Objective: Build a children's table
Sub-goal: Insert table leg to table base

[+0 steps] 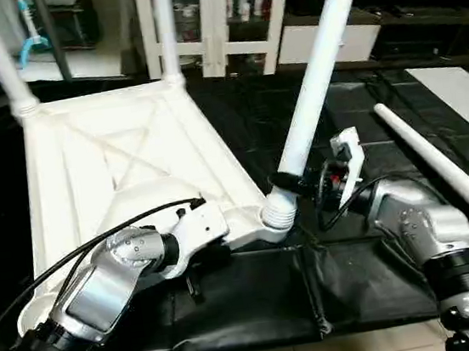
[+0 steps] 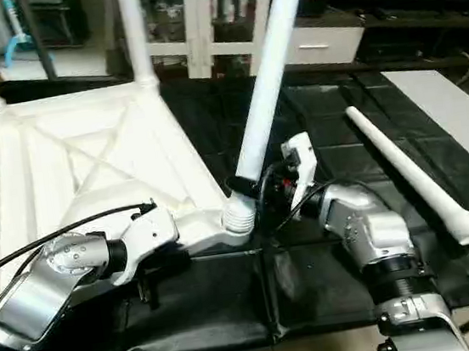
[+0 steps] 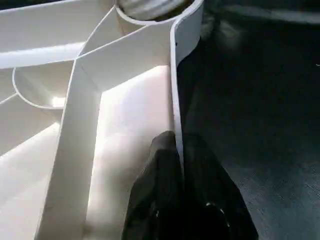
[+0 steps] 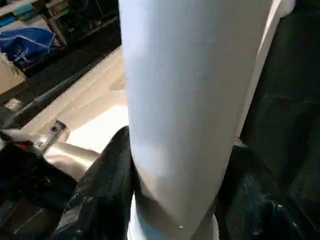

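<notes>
Inverted table top (image 1: 113,165) on black mat: left end effector (image 3: 181,150) pinching its near rim as brace; right end effector (image 1: 291,181) clasping tilted leg (image 1: 313,80) above near corner socket (image 1: 278,213), probably mid-threading.

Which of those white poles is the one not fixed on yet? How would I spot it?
Find the upside-down white table top on the black mat. To its right, beyond the right gripper, one loose leg lies flat. The other legs stand in corner sockets; this one touches nothing but the mat.
</notes>
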You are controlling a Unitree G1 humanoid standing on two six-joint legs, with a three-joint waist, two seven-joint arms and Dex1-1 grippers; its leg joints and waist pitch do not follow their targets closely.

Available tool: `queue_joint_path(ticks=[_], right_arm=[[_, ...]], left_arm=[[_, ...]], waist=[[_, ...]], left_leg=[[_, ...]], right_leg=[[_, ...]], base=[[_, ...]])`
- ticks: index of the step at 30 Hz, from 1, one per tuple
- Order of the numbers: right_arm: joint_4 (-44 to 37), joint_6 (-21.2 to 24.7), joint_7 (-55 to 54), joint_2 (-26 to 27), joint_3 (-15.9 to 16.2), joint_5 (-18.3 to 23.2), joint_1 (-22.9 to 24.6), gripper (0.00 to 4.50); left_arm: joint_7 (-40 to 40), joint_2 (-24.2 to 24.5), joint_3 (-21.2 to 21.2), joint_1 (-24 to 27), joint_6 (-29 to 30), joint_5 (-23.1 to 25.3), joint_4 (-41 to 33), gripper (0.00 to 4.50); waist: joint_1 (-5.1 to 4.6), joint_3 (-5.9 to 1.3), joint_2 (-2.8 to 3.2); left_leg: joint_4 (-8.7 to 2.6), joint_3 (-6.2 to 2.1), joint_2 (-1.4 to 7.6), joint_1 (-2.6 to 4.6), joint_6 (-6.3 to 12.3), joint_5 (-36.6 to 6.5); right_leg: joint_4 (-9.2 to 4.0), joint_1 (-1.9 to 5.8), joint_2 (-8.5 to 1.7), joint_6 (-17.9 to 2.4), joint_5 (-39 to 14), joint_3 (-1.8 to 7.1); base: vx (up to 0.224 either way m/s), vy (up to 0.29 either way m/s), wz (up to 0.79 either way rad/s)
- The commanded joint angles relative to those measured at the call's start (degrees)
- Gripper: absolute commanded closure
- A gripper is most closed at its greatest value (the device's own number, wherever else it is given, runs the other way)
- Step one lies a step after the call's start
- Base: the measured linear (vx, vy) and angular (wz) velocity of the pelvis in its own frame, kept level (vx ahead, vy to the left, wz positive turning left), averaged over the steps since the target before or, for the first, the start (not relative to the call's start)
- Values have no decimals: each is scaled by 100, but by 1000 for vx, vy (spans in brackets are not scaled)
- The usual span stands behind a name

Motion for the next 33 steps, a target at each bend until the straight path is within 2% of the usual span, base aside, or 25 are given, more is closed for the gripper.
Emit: queue_joint_path(ticks=[1, 2, 3, 4, 7, 8, 15, 16, 20, 26, 29, 33], right_arm=[[295, -89, -61, -95, -18, -215, -39, 263], [295, -89, -61, -95, -18, -215, -39, 264], [351, -114, 15, -106, 27, -248, -65, 264], [351, -114, 15, -106, 27, -248, -65, 264], [357, -201, 222, -197, 308, -447, -74, 264], [357, -201, 222, -197, 308, -447, -74, 264], [348, -573, 270, -290, 559, -775, -66, 264], [329, -574, 271, -289, 564, -777, -49, 264], [262, -571, 281, -291, 585, -781, 68, 264], [356, -557, 150, -325, 627, -894, 136, 264], [528, -572, -156, -289, 532, -914, 195, 264], [589, -538, -412, -190, 219, -734, 336, 264]], left_arm=[[-132, -75, -177, 54, -246, -48, -139, 450], [-132, -75, -177, 54, -246, -48, -139, 450], [-166, -78, -160, 48, -256, -44, -148, 450], [-166, -78, -160, 48, -256, -44, -148, 450], [-216, -85, -122, 22, -342, -25, -111, 450], [-216, -85, -122, 22, -342, -25, -111, 450], [-304, -84, -114, 8, -555, -54, -32, 450], [-307, -79, -118, 7, -571, -44, -32, 450], [-378, -103, -119, 18, -565, -59, -46, 450], [-435, -113, -152, 13, -563, -44, -48, 450], [-457, -124, -158, -8, -577, -51, -9, 450], [-462, -125, -144, -10, -563, -44, -5, 450]], waist=[[-23, -338, -16], [-21, -334, -5], [-33, -330, -34], [-33, -330, -34], [-24, -330, -44], [-24, -327, -45], [-43, -320, -44], [-53, -315, -60], [-59, -314, -45], [-62, -321, -40], [-69, -311, -43], [-77, -302, -50]], left_leg=[[-470, 18, 68, 68, -44, -1707], [-476, 14, 69, 64, -49, -1705], [-476, 16, 71, 68, -65, -1765], [-476, 16, 71, 68, -65, -1765], [-471, 10, 71, 70, -75, -1790], [-473, 8, 71, 64, -75, -1780], [-474, 1, 67, 69, -83, -1925], [-472, 0, 67, 71, -88, -1973], [-474, -13, 66, 79, -101, -2048], [-487, -14, 70, 70, -98, -2031], [-486, -13, 68, 85, -108, -2138], [-487, -32, 61, 100, -147, -2310]], right_leg=[[-507, 222, -203, -732, -2532, 129], [-507, 225, -207, -726, -2534, 129], [-521, 218, -207, -691, -2607, 125], [-521, 218, -207, -691, -2607, 125], [-534, 212, -224, -605, -2799, 126], [-537, 213, -226, -597, -2808, 127], [-558, 192, -221, -553, -2952, 124], [-567, 183, -218, -526, -3043, 120], [-587, 173, -220, -464, -3189, 117], [-569, 179, -211, -524, -2996, 124], [-586, 158, -210, -512, -3096, 119], [-635, 135, -220, -379, -3428, 107]], base=[[0, 0, 0], [0, 0, 0], [0, 0, 0], [0, 0, 0], [0, 0, 0], [0, 0, 0], [0, 0, 0], [0, 0, 0], [0, 0, 0], [0, 0, 0], [0, 0, 0], [0, 0, 0]])
